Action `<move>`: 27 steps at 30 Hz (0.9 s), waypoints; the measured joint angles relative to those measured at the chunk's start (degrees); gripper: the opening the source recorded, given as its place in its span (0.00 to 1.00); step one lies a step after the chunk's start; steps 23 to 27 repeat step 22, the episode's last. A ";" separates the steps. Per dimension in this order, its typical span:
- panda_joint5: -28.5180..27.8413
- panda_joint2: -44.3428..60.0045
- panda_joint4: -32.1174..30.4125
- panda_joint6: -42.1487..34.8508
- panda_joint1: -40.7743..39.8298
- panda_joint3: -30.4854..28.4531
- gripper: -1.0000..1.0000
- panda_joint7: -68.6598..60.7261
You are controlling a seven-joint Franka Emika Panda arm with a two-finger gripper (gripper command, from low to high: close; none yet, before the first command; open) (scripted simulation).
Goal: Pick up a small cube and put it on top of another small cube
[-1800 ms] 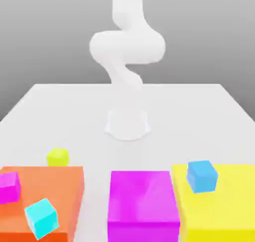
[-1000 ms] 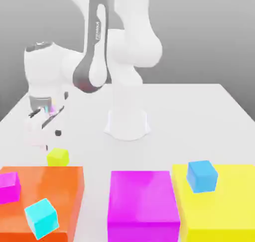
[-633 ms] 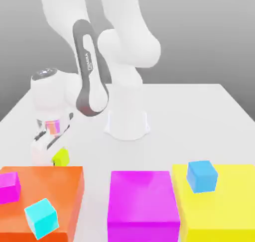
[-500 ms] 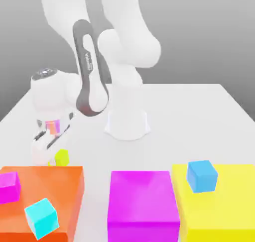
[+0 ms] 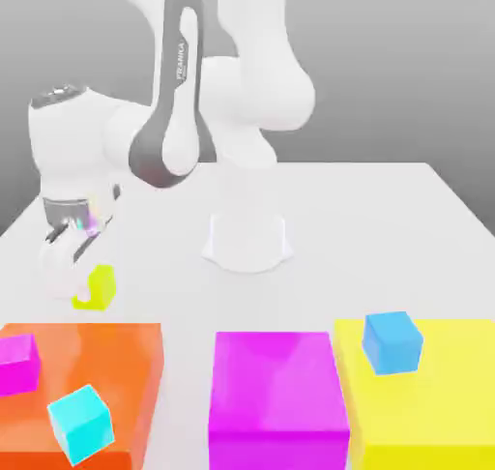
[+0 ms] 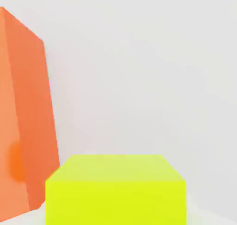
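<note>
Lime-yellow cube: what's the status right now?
Jaws shut on lime-yellow cube, lifted off table. Orange block close beside; nothing blocking.

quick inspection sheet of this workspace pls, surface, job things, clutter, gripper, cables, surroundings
surface: white table, three big blocks along its near edge
job's things: lime cube held off the table; cyan cube and pink cube on the orange block; blue cube on the yellow block
clutter: magenta block, nothing on it
grippers: gripper shut on lime cube
cables: nothing seen
surroundings: plain grey backdrop
</note>
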 joint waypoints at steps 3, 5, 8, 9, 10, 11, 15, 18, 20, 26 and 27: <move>0.11 1.73 6.22 -4.49 2.90 0.81 0.00 -3.58; 0.00 2.89 10.37 -7.49 4.19 1.86 0.00 -5.83; -0.34 4.64 16.60 -11.97 6.47 3.57 0.00 -9.11; -0.49 5.22 18.68 -13.47 7.26 4.01 0.00 -10.17; -0.66 5.80 20.75 -14.95 7.94 4.55 0.00 -11.22; -0.85 6.39 22.83 -16.46 8.69 5.02 0.00 -12.25; -1.78 9.22 30.25 -21.10 11.21 6.75 0.00 -15.87; -2.83 14.35 30.22 -15.98 11.65 6.62 0.00 -15.82; -3.04 15.39 30.04 -14.77 11.74 6.54 1.00 -15.72; -3.04 15.39 30.04 -14.77 11.74 6.54 1.00 -15.72; -3.04 15.39 30.04 -14.77 11.74 6.54 1.00 -15.72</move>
